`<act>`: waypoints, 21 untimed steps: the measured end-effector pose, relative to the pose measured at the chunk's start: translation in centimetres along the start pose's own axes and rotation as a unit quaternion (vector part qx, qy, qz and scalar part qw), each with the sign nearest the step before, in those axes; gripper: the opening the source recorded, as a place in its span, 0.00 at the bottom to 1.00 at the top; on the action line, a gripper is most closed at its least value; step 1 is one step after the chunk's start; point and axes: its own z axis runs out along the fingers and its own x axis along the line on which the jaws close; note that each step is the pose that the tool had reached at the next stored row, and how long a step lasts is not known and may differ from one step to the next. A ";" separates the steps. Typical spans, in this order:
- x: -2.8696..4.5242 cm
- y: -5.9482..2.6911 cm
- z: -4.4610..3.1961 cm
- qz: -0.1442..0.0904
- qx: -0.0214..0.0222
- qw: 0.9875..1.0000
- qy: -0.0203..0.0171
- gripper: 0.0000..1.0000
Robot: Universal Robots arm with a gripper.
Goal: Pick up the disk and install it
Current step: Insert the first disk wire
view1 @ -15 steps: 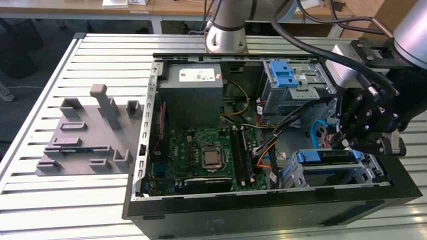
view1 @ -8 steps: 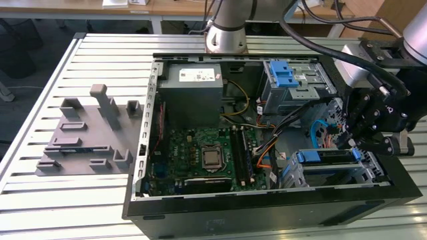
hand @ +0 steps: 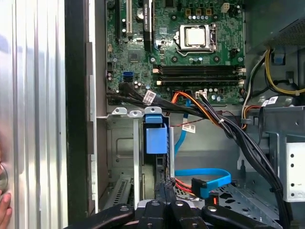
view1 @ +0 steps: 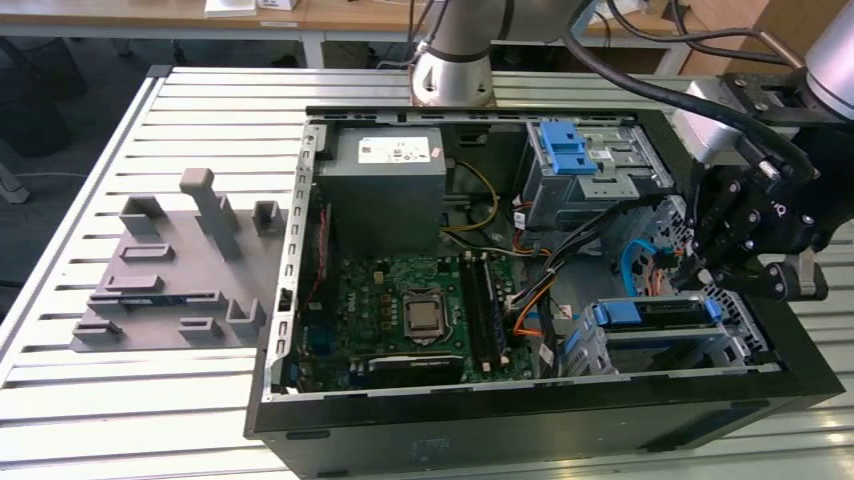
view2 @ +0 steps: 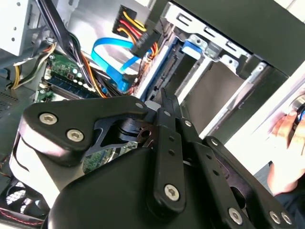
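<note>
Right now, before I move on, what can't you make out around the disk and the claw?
- Disk: in the first wrist view, the claw covers one end, so its seating is unclear.
- Disk label: in the exterior view, the metal cage hides it.
- Motherboard: in the second wrist view, mostly behind the claw's links.
- Hand: cut off by the picture edge in the second wrist view.

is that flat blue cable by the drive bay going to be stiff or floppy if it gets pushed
Probably floppy: the blue cable is a thin flat ribbon bent in a loose loop, so it should give way. Likely light, being so thin. Its connector seems unplugged in the first wrist view, so a push may just swing it.
</note>
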 end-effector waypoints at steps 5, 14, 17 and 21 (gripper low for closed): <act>-0.78 -0.11 0.01 0.000 0.000 1.000 0.000 0.11; -1.89 -0.66 0.00 0.003 0.000 1.000 0.000 0.11; -1.98 -1.06 -0.01 0.003 0.000 1.000 0.000 0.11; -2.05 -1.51 -0.02 0.003 0.000 1.000 0.000 0.11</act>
